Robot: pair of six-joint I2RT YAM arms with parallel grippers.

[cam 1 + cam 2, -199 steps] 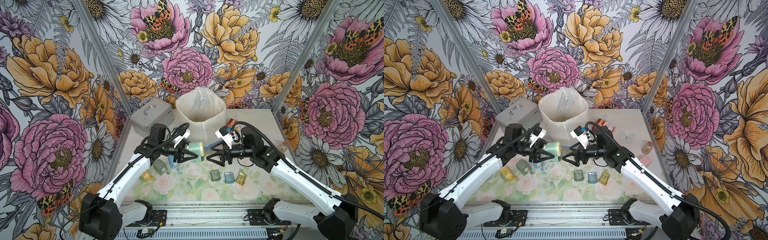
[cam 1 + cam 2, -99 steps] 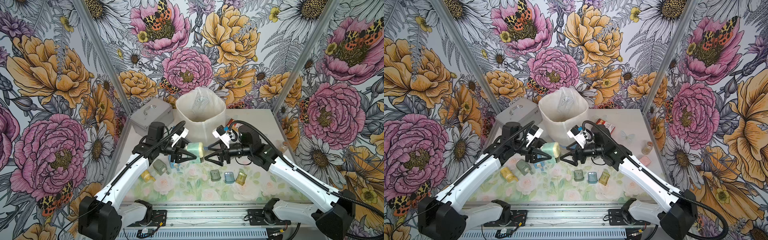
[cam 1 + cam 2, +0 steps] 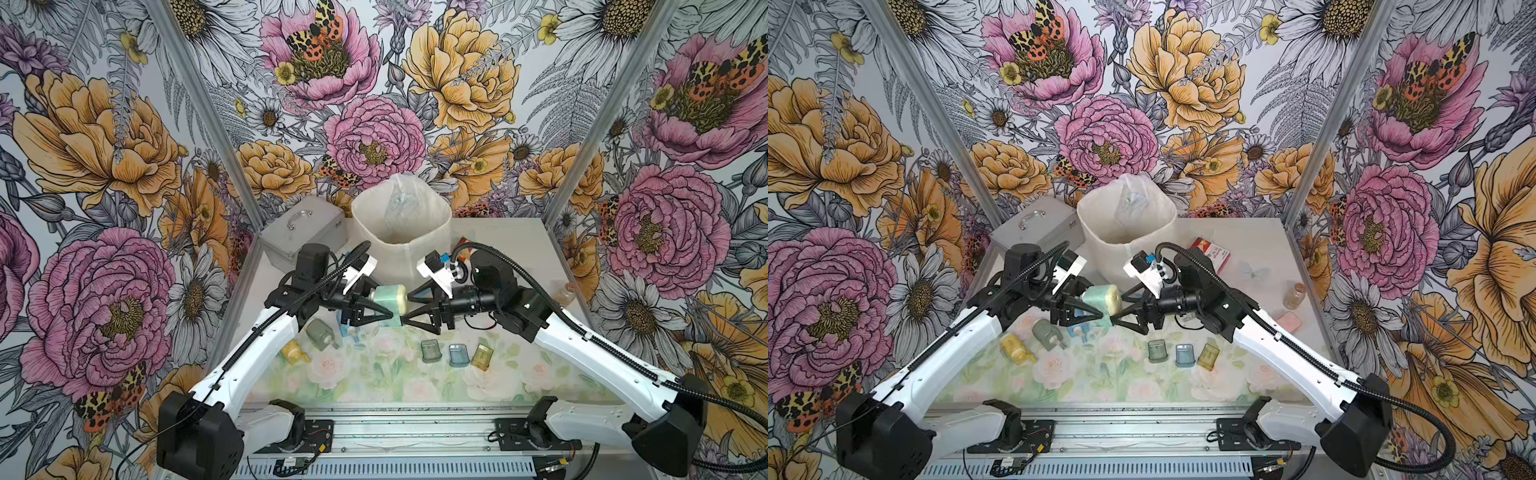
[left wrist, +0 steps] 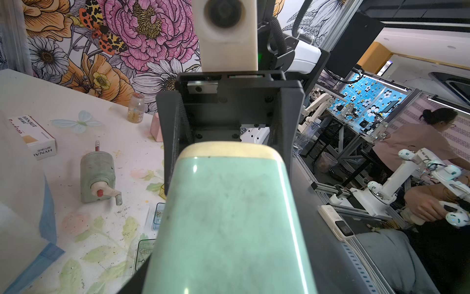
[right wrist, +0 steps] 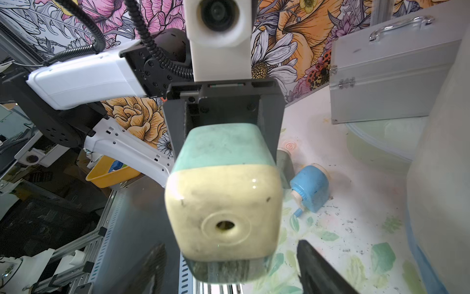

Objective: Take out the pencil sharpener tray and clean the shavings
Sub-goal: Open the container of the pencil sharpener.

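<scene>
The pencil sharpener [image 3: 388, 296], mint with a cream nose, hangs in the air, clamped in the left gripper [image 3: 380, 305]. Its nose faces the right gripper [image 3: 406, 307], whose jaws stand apart around that end. If they pinch the cream nose instead of the dark tray, it could jam or jerk free. That would add to the shavings [image 5: 335, 208] below, short of the bin [image 3: 399, 257] beyond both grippers.
</scene>
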